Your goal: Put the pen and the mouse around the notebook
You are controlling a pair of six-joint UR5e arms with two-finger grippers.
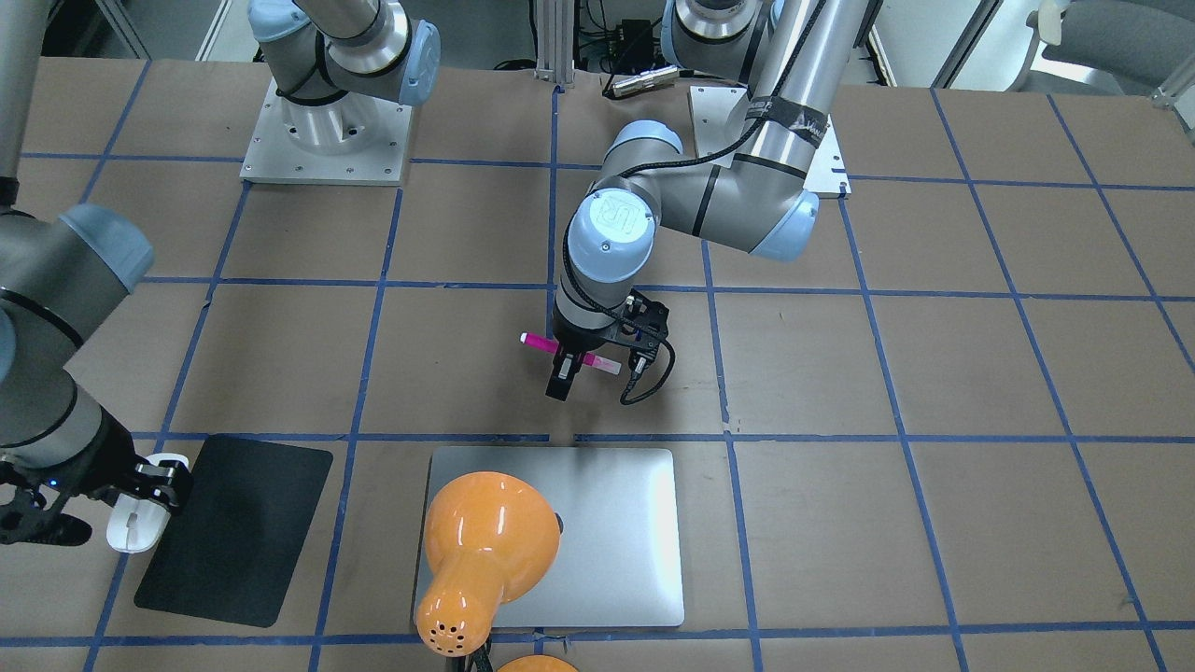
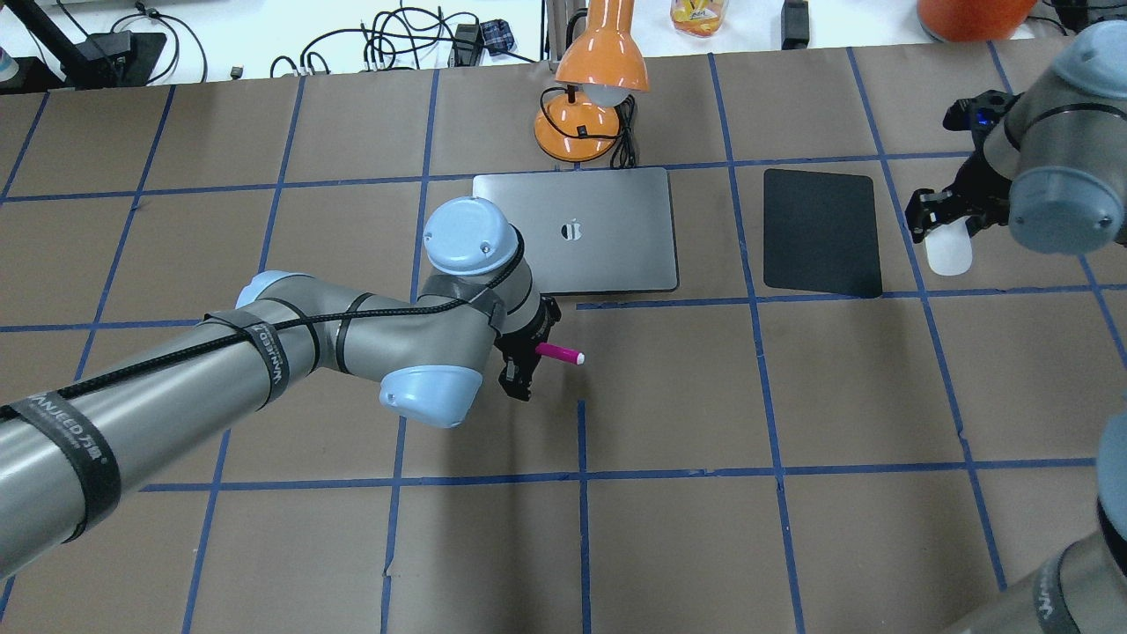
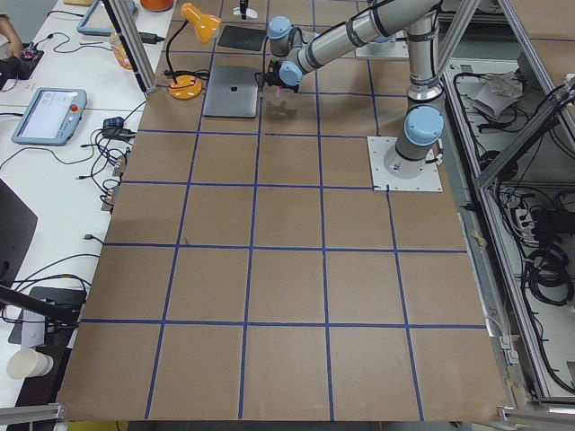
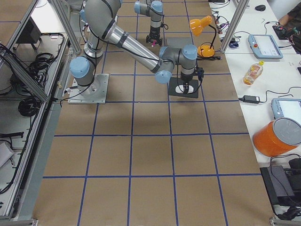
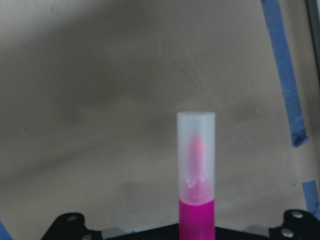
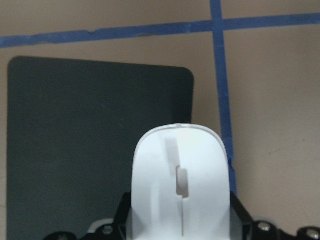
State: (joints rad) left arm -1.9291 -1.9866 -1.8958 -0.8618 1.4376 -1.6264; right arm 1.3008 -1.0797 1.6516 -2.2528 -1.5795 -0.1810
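The left gripper (image 2: pixel 521 354) pinches a short magenta-pink pen (image 2: pixel 560 354), whose pale translucent cap end sticks out sideways past the fingers. Just beyond this gripper, away from the robot, lies the large flat silver-grey metal notebook (image 2: pixel 616 260) with an apple-shaped logo on its lid. A black strap (image 2: pixel 280 363) on that arm reads "WANJEED", and its blue wrist cap (image 1: pixel 624 217) shows "UR". The right gripper (image 2: pixel 947 218) clamps a small glossy white oval mouse (image 2: pixel 949 254). A thin black rectangular mat (image 2: pixel 821 231) lies just beside it, on its notebook side.
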